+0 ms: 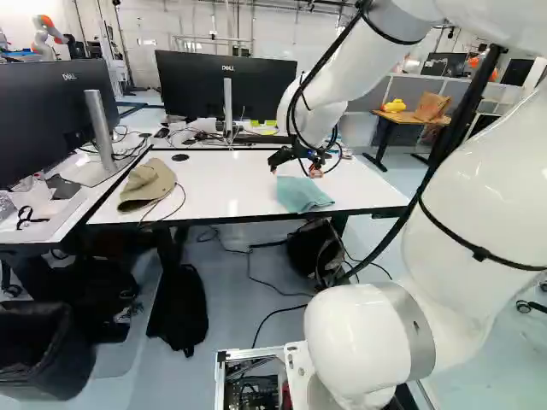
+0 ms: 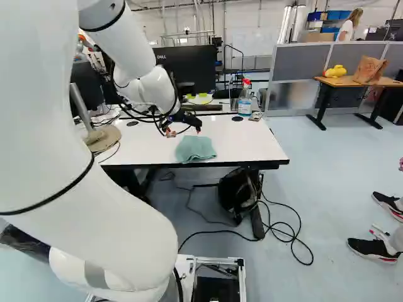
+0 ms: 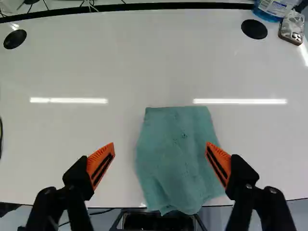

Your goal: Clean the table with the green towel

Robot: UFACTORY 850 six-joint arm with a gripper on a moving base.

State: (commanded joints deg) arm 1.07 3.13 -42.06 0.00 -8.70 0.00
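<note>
The jaws are wide apart, up above the green towel (image 3: 175, 156). The towel lies on the white counter (image 3: 120, 57), right by the near edge, and a little bit maybe pokes over. A tan hat (image 1: 148, 183) and a spray bottle (image 2: 244, 100) sit well apart from it.

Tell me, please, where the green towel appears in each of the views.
Left base view: green towel, just right of the middle.
Right base view: near the middle.
Wrist view: seen between the open fingers of the claw.
Shared landmark: near edge of the white table.
</note>
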